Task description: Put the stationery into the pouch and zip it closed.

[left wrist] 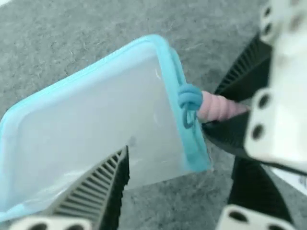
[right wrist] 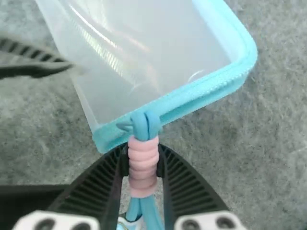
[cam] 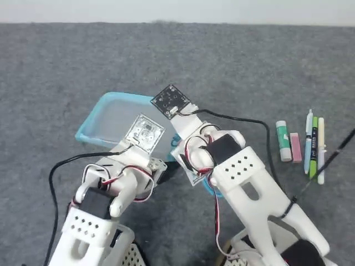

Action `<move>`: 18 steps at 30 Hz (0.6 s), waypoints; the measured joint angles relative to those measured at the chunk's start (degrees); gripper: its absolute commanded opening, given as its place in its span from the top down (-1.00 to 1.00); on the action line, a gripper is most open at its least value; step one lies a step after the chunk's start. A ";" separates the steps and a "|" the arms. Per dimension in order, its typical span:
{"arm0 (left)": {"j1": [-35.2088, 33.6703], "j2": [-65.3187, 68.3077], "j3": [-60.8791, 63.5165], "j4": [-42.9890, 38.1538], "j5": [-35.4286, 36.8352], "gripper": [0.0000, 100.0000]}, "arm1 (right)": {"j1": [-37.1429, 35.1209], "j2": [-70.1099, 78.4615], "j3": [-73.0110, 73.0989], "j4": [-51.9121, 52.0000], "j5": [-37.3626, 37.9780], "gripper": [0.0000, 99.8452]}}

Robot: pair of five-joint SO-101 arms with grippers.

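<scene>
Pouch point(cam: 111, 119) sits on the grey mat point(cam: 66, 61), half hidden under both arms in the high view, with the stationery point(cam: 302, 145) well apart. The right wrist view shows the right gripper point(right wrist: 142, 160) clamped on the pink zip pull point(right wrist: 142, 167). The left gripper point(left wrist: 120, 172) lies over the pouch's clear face, open and empty.

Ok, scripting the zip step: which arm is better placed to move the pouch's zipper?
Right: its hand is clamped on the pink zipper pull at the pouch corner.

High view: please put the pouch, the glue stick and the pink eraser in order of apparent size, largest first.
1. pouch, though partly hidden
2. glue stick
3. eraser, clearly smaller than the glue stick
</scene>
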 measured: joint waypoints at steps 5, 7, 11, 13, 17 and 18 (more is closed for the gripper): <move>0.26 0.00 0.79 -1.67 0.00 0.35 | -0.18 -3.69 0.00 2.29 0.00 0.99; 0.18 0.00 1.58 -2.55 0.00 0.36 | -0.18 -5.19 0.00 3.25 0.35 0.99; -2.29 0.00 2.81 -4.57 0.00 0.38 | -0.18 -6.95 0.00 4.75 0.44 0.99; -4.57 0.00 2.81 -5.19 -0.44 0.38 | -0.26 -7.03 0.00 5.10 0.44 0.99; -6.68 0.00 2.81 -5.19 -1.32 0.38 | 0.70 -7.03 0.00 5.10 1.14 0.99; -6.95 0.00 2.81 -5.19 -1.32 0.38 | 1.41 -6.95 0.00 5.10 1.41 0.99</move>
